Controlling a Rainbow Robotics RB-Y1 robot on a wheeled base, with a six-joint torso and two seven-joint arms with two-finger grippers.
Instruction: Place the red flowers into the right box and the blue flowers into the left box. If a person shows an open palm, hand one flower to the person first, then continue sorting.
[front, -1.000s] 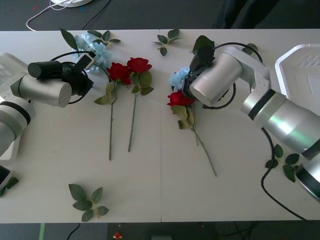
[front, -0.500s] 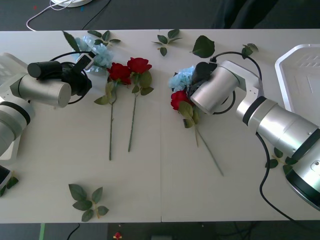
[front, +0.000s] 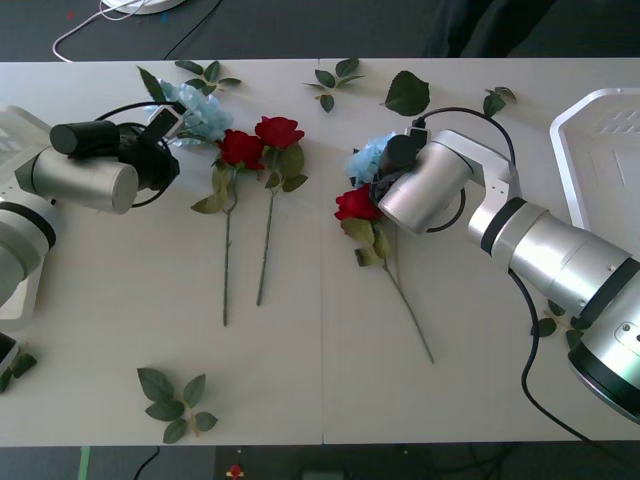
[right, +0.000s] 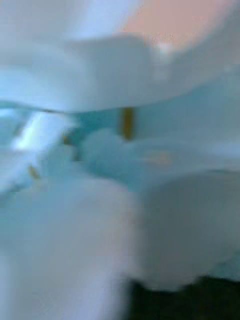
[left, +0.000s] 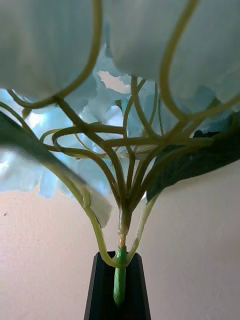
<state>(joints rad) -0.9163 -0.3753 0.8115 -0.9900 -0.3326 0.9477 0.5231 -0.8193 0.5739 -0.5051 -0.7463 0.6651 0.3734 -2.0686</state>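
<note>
At worktop's far left: our left gripper pinches a pale blue fluffy flower by its stem.
Right gripper: against another blue cluster; grip state we cannot tell.

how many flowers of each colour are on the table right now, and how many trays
red flowers: 3
blue flowers: 2
white trays: 2, the right box and the left box
total: 7

White table is carrying two red roses lying side by side left of centre, a third rose right of centre, loose leaf sprigs near-left and far-centre, white tray sitting far right.
</note>
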